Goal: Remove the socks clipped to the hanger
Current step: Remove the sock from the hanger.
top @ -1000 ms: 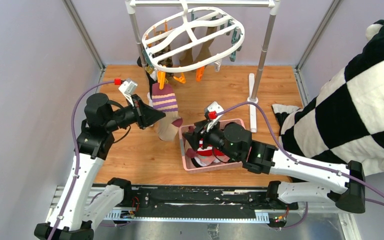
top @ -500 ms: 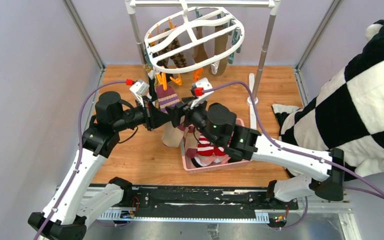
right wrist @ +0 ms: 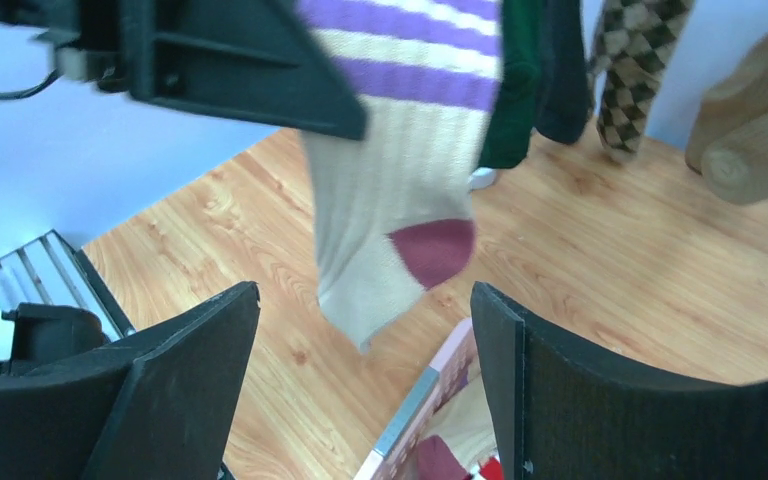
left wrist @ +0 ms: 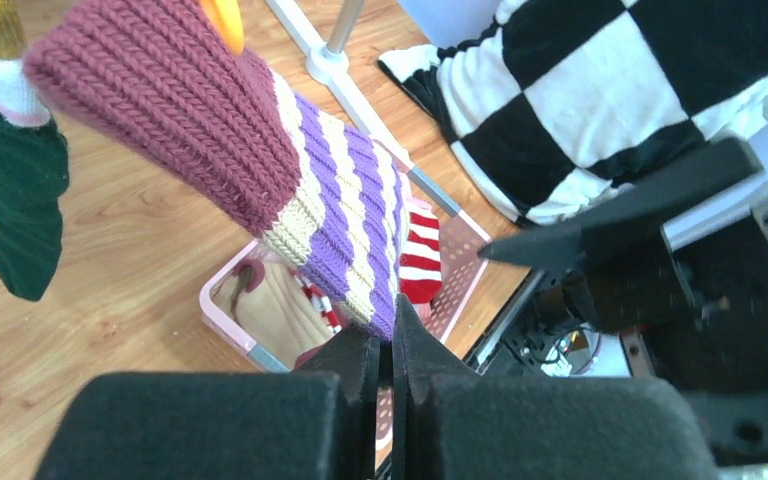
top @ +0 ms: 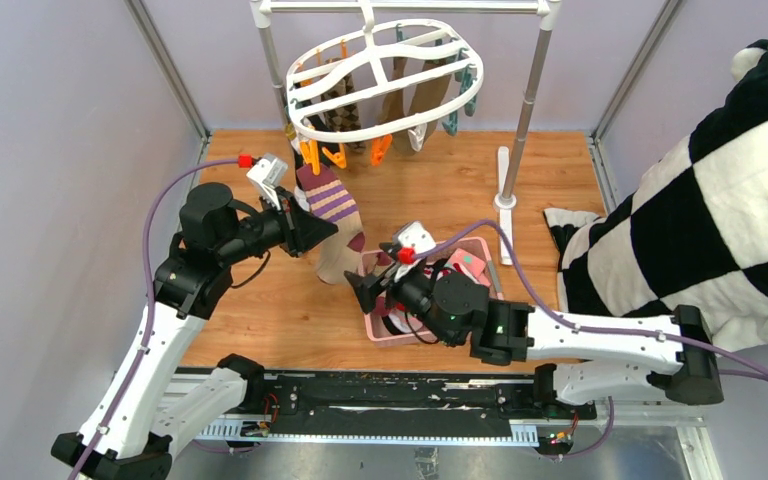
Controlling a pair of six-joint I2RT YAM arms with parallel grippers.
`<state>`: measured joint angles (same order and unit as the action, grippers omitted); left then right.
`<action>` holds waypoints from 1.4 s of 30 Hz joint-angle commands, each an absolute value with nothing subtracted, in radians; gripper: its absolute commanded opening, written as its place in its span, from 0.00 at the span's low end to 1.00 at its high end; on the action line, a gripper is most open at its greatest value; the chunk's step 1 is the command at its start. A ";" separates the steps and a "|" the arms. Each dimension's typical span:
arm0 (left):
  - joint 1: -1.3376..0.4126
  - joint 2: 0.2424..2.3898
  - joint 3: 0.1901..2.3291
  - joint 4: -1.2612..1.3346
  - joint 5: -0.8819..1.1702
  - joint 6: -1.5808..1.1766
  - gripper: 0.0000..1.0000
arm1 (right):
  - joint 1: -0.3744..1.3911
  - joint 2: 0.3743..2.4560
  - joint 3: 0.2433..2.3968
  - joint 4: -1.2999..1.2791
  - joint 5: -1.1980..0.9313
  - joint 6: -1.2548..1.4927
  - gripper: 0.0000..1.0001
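Clamped shut, the left claw (top: 317, 229) sits right at the edge of the purple-striped sock (top: 328, 200), centre-left. I can't tell whether it has pinched any fabric. That sock hangs from an orange clip (top: 310, 157) on the hanger (top: 352, 137), upper centre. A sideways tug could swing the frame, or the knit could slip free. The right claw (right wrist: 365, 300), spread wide and empty, waits just below, so the two claws could knock. Count: six socks clipped, one hanger, and one pink basket (top: 372, 258) holding at least two socks.
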<state>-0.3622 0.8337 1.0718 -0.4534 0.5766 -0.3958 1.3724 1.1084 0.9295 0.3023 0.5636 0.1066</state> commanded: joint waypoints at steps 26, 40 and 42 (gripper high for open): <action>-0.370 0.809 1.137 -0.444 0.466 -0.601 0.02 | 1.409 1.670 1.136 1.049 0.951 -0.553 0.17; -0.368 0.722 1.166 -0.637 0.432 -0.407 1.00 | 1.148 1.224 0.895 0.528 0.118 0.325 0.00; -0.368 0.703 1.137 -0.653 0.455 -0.381 1.00 | 1.112 1.170 0.845 0.526 -0.020 0.395 0.00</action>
